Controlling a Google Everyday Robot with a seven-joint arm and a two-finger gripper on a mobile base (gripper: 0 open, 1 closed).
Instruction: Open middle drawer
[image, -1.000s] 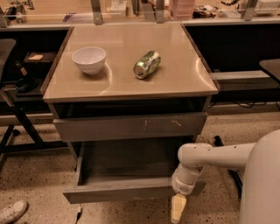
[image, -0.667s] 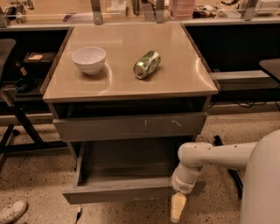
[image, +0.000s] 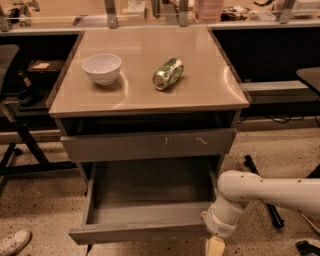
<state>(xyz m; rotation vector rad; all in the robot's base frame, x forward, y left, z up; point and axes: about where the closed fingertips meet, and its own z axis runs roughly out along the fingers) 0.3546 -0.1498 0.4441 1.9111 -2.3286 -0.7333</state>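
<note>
The middle drawer (image: 142, 232) is pulled well out of the grey cabinet, and its grey box interior (image: 150, 187) shows with nothing in it. Above it sits the taller grey front with small orange-white scratch marks (image: 150, 145), pushed in. My gripper (image: 216, 245) is at the bottom edge of the camera view, right next to the right end of the open drawer's front panel. The white arm (image: 270, 192) reaches in from the right. I cannot tell whether the gripper touches the panel.
On the tan cabinet top (image: 210, 90) stand a white bowl (image: 102, 68) and a green can (image: 168, 73) lying on its side. A chair base (image: 20, 145) is at the left, a shoe (image: 14, 242) at the bottom left, and dark shelving behind.
The middle drawer has slid a little further out toward the camera, and my gripper has moved with it, slightly up and to the right.
</note>
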